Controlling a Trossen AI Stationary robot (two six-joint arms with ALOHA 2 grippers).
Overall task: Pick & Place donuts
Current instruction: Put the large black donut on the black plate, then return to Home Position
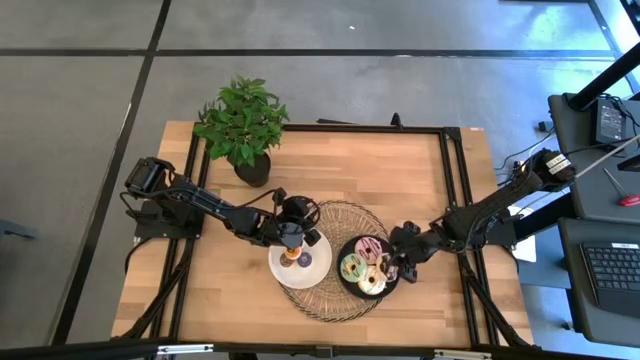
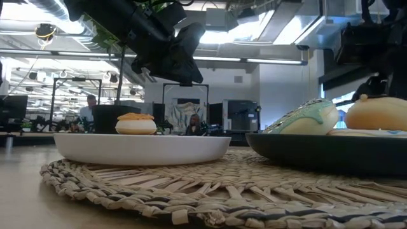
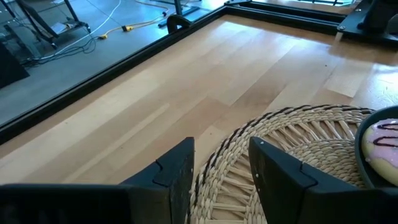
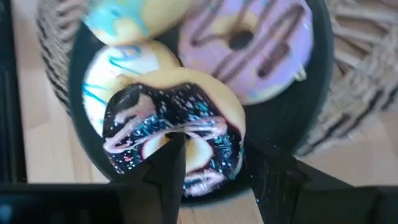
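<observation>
Chocolate donut (image 4: pixel 177 137) sits between right claw (image 4: pixel 211 171) fingers, spread apart, on black plate's (image 1: pixel 345 285) bench-edge rim; could roll off. Left claw (image 1: pixel 291 234), apart, hovers above white plate (image 1: pixel 318 262).

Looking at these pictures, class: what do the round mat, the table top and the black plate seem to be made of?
Mat: woven straw or rattan, matte; braided strands and radial ribs show.
Table top: pale wood, smooth satin finish; plank seams and grain show.
Black plate: probably glazed ceramic or plastic; dark, smooth, faintly shiny. Which one cannot be told.
</observation>
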